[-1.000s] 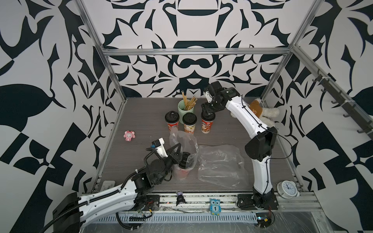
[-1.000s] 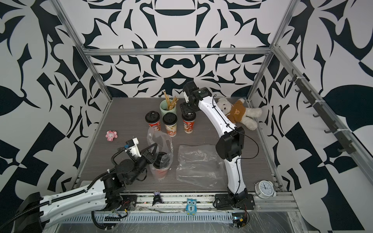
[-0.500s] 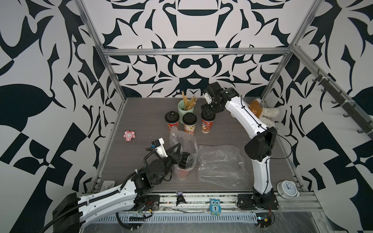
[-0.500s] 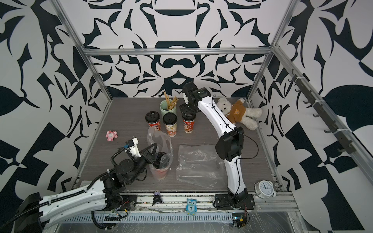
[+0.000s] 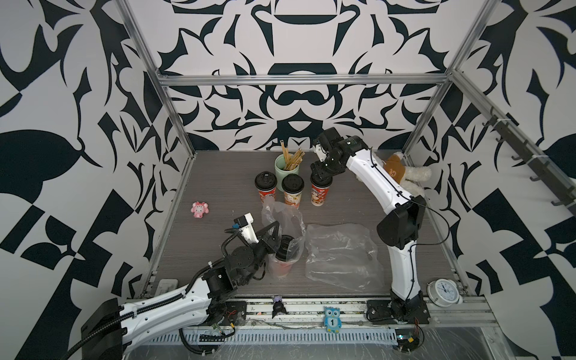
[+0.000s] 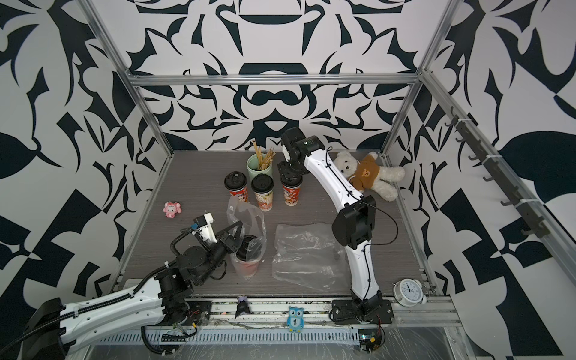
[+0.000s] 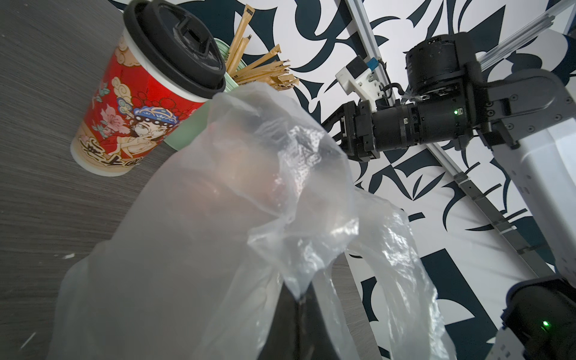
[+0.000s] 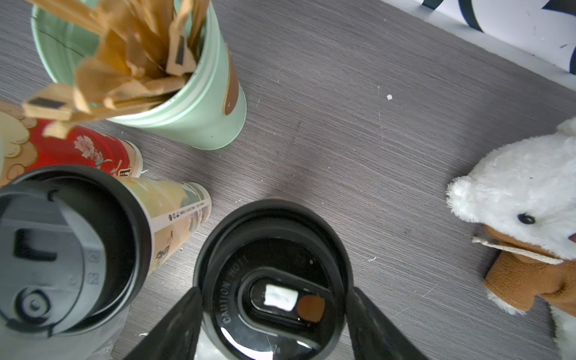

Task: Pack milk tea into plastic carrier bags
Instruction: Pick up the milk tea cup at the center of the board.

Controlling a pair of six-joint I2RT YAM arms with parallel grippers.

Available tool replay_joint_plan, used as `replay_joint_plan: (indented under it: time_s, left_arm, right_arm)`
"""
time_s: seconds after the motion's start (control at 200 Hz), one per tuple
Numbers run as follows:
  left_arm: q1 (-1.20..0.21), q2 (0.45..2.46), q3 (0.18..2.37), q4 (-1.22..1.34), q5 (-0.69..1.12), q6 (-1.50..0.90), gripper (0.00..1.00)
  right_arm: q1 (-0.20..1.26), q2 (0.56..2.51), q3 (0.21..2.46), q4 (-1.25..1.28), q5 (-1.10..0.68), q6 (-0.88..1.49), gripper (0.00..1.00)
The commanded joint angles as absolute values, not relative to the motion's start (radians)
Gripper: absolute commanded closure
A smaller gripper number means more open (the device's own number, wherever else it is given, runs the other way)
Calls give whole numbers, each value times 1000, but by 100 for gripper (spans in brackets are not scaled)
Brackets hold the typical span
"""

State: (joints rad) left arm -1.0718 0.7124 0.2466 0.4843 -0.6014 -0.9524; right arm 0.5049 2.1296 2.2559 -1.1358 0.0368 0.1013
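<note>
Three milk tea cups stand in a row at the back in both top views: a red one point(image 5: 265, 188), a cream one point(image 5: 293, 191) and a red one point(image 5: 320, 193). My right gripper point(image 8: 274, 291) hangs straight over that last cup, open. Its fingers point(image 8: 184, 318) flank the black lid point(image 8: 271, 249) close to the rim. Another milk tea cup point(image 5: 282, 265) stands inside an upright plastic carrier bag point(image 5: 280, 218) near the front. My left gripper point(image 7: 300, 304) is shut on that bag's point(image 7: 218, 202) top edge. A second carrier bag point(image 5: 339, 252) lies flat beside it.
A mint-green cup of sticks point(image 5: 286, 166) stands just behind the cup row. A teddy bear point(image 6: 371, 177) lies at the back right, a pink toy point(image 5: 199, 210) at the left. A clock point(image 5: 444, 291) and an owl figure point(image 5: 332, 321) sit on the front rail.
My right gripper has sunk a little over the right-hand cup's lid and its jaws have narrowed slightly. The left arm and its bag have not moved.
</note>
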Motion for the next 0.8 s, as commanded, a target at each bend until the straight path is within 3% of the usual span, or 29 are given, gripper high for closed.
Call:
replay_joint_plan:
  time_s: [0.0,0.795]
  left_arm:
    - [-1074,699,256,477,-601,-957,100]
    - [-1075,695,249,474,-600,-962,100]
  right_arm:
    - [509,2129,2261,-1158,59,94,25]
    - [520,2150,2262,-1169,62,90,21]
